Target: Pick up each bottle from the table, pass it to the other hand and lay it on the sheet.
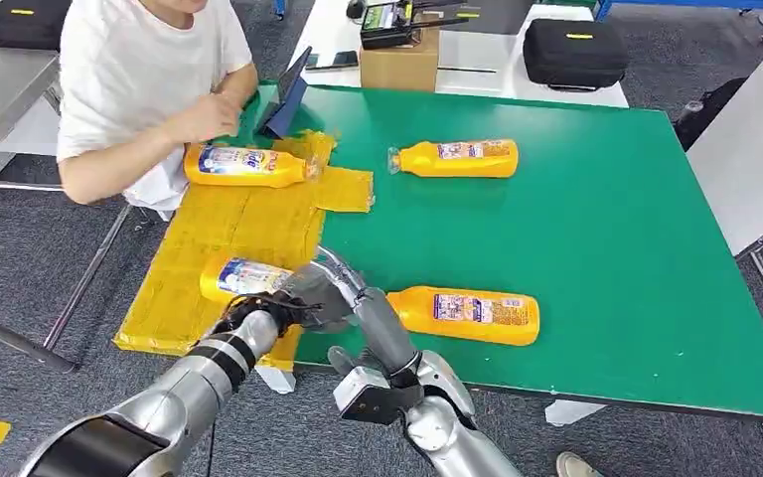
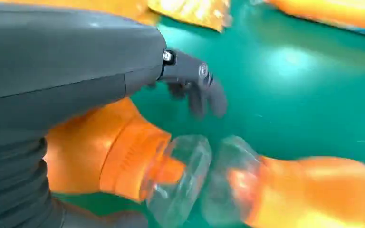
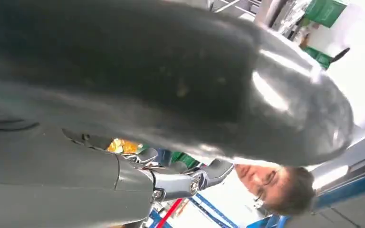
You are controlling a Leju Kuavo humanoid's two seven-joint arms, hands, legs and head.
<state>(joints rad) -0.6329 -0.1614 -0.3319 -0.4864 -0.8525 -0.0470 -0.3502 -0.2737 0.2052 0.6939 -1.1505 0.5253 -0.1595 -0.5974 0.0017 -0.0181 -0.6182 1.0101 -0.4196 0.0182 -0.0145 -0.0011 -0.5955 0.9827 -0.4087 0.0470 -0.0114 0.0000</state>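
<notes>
Looking down from the head view, I count four orange bottles with clear caps, all lying on their sides. The far sheet bottle [image 1: 248,165] rests on the yellow sheet [image 1: 228,234] beside a seated person's hand [image 1: 202,117]. The near sheet bottle [image 1: 243,278] also lies on the sheet, close to its front edge. The far table bottle [image 1: 457,158] lies on bare green table [image 1: 606,229], and the near table bottle [image 1: 467,315] lies close to the table's front edge. The sheet is crinkled and overhangs the table's left edge. Open green surface spreads to the right of both table bottles.

The left hand [image 1: 258,310] and the right hand [image 1: 330,290] meet at the cap end of the near sheet bottle. The right hand's silver fingers are in view, open and holding nothing.

The left wrist view, blurred, shows the left hand's [image 2: 66,95] grey cover over the orange body of the near sheet bottle [image 2: 119,161], dark fingers [image 2: 199,90] curved beyond it; whether they press it I cannot tell. Its clear cap sits just beside the cap of the near table bottle [image 2: 313,190].

The right wrist view shows the right hand's [image 3: 147,118] smooth grey shell and a metal finger link.
</notes>
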